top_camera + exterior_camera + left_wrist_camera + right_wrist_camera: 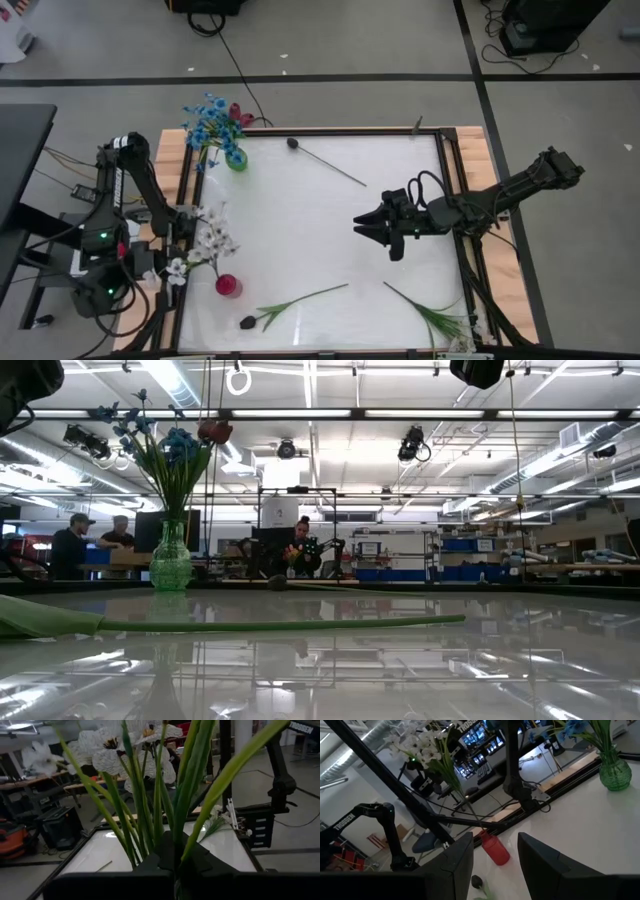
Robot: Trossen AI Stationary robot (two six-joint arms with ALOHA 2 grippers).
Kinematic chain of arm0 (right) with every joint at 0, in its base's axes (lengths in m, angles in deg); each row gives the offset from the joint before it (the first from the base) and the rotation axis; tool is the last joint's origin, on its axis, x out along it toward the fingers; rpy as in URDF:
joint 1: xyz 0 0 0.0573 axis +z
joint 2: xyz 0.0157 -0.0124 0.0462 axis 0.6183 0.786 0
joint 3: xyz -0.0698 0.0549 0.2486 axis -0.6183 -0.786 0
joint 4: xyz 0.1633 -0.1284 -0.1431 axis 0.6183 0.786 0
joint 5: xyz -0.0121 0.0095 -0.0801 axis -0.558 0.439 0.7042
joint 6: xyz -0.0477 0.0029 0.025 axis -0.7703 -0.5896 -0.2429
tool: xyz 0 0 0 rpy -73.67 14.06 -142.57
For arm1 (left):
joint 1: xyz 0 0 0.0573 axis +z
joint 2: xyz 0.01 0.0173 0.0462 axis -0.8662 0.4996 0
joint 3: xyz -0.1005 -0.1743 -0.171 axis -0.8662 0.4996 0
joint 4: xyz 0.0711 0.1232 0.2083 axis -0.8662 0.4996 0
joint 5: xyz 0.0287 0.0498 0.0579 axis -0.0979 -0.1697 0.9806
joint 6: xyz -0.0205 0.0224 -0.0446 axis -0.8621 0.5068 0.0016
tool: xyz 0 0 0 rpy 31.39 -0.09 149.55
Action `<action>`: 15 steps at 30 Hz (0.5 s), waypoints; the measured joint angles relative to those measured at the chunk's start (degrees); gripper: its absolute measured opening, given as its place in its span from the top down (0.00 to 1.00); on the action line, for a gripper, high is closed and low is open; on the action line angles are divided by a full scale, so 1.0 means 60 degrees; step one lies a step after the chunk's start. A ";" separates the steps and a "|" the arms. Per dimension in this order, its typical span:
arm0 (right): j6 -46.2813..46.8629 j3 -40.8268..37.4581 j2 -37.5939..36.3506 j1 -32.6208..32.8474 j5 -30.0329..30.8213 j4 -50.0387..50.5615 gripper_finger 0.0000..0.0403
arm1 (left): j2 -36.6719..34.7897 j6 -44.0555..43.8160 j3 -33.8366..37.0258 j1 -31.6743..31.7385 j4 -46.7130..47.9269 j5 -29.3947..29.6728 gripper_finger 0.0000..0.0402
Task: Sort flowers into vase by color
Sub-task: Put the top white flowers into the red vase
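White flowers (214, 238) stand with their stems in a small red vase (228, 285) near the table's left edge. My left gripper (188, 232) is beside them, shut on their green stems (150, 815). Blue flowers and a dark red one fill a green glass vase (236, 158) at the far left corner. One dark-headed flower (293, 143) lies flat near the far edge. Another dark-headed flower (290, 305) lies along the near edge. My right gripper (360, 228) hovers open above the middle of the table, pointing left; between its fingers (455, 862) the red vase (495, 851) shows. My left gripper (172, 857) is shut around the white flowers' green stems and leaves (165, 835), below the heads (112, 745), coming level from the table's left side. The stems rise upright past the fingers. How many stems lie between the fingers I cannot tell.
A leafy green stem (432, 315) lies at the table's near right corner. The long stem of the near flower (280, 624) stretches across the low view. A raised black frame (455, 150) borders the white table. People sit at benches far behind the table.
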 joint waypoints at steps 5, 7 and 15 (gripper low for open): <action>-0.0029 0.0000 0.0000 0.0141 0.0040 0.0000 0.60 | 0.0040 -0.0315 0.0000 -0.0004 -0.0092 -0.0089 0.97; -0.0061 0.0000 0.0000 0.0188 0.0134 0.0000 0.60 | 0.0058 -0.0318 0.0000 -0.0004 -0.0142 -0.0106 0.97; -0.0095 0.0000 0.0000 0.0236 0.0251 0.0004 0.60 | 0.0057 -0.0388 0.0056 0.0000 -0.0032 -0.0264 0.97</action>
